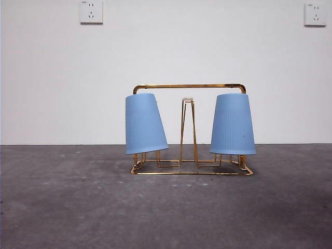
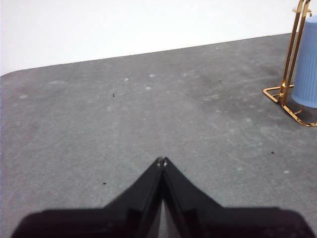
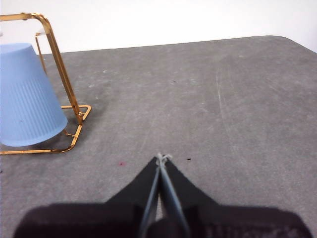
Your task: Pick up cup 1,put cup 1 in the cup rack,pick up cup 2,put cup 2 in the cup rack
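Observation:
The gold wire cup rack [image 1: 189, 86] stands mid-table. Cup 1 [image 1: 233, 124], light blue and ribbed with a tiny dark speck, sits upside down on the rack's right prong. Cup 2 [image 1: 143, 124], the same blue with a clean side, sits upside down and tilted on the left prong. My left gripper [image 2: 162, 160] is shut and empty over bare table, well away from the rack [image 2: 290, 54] and cup 2 [image 2: 308, 64]. My right gripper [image 3: 162, 157] is shut and empty, apart from the rack [image 3: 54, 44] and cup 1 [image 3: 27, 96]. Neither gripper shows in the front view.
A grey table [image 1: 62, 207] runs to a white wall with two sockets [image 1: 91, 11]. The middle prong of the rack [image 1: 188, 129] stands bare between the cups. The table's far rounded corner [image 3: 292, 42] shows in the right wrist view.

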`<state>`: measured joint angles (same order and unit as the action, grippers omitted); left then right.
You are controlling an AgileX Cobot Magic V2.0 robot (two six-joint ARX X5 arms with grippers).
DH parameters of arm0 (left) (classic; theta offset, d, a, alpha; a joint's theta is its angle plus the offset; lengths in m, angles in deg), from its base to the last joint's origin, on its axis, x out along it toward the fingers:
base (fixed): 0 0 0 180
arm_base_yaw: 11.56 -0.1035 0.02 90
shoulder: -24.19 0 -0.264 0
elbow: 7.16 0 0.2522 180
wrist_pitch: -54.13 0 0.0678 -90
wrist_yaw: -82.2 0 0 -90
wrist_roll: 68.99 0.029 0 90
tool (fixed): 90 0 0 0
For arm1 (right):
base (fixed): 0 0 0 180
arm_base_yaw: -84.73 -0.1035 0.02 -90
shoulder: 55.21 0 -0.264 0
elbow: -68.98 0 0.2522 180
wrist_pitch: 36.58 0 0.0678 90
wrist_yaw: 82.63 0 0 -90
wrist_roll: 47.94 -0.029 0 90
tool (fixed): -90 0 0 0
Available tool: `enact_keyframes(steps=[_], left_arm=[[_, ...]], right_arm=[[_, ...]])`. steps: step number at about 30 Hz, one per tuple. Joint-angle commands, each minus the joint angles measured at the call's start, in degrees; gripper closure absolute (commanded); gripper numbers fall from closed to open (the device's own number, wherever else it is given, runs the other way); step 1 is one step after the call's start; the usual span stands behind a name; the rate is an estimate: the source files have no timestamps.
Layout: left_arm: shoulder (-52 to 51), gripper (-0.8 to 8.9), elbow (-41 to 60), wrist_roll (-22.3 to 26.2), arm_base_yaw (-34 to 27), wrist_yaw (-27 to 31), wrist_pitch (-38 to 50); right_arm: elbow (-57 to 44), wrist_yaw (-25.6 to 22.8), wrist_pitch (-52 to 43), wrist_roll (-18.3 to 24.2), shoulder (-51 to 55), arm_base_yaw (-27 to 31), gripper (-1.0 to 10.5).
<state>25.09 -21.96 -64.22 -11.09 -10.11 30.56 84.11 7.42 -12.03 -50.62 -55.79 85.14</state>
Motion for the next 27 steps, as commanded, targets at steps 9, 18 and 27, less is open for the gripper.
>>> enact_keyframes(steps=[9, 18, 27], left_arm=[[0.0, 8.16, 0.6, -0.5, -0.2, -0.3, 0.4], [0.0, 8.16, 0.6, -0.5, -0.2, -0.3, 0.4], [0.0, 8.16, 0.6, -0.5, -0.2, -0.2, 0.4]], right_arm=[[-0.5, 0.0, -0.3, -0.6, 0.1, 0.1, 9.5], [-0.5, 0.0, -0.3, -0.6, 0.1, 0.1, 9.5], [-0.5, 0.0, -0.2, -0.6, 0.1, 0.1, 9.5]])
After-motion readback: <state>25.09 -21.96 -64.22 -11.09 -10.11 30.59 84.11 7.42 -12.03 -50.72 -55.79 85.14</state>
